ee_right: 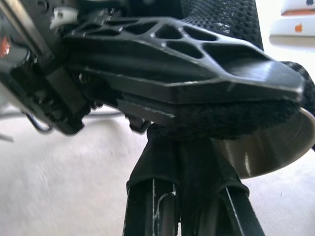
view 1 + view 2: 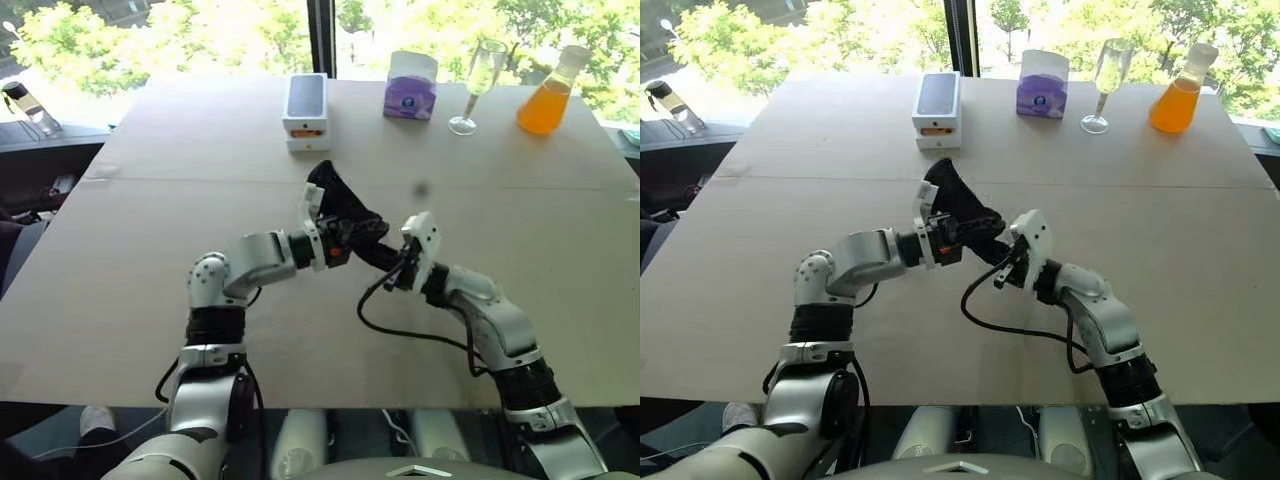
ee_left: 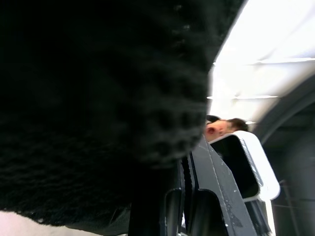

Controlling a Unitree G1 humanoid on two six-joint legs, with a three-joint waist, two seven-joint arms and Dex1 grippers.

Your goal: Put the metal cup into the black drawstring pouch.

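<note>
Black drawstring pouch, raised above the middle of the cardboard-covered table, hung between the two grippers. Left gripper was clamped shut on the pouch fabric, the forearm reaching level toward the right with the wrist rolled. Right gripper, fingers closed on the pouch's lower edge, pointed level toward the left, so both arms met at the centre. In the right wrist view, the metal cup showed as a curved silver surface emerging from under the black fabric, just beside the left gripper's finger and touching the cloth. At the table's far edge stood a white phone box, a purple tissue box, a champagne glass and a flask of orange liquid, all well apart from the pouch.
</note>
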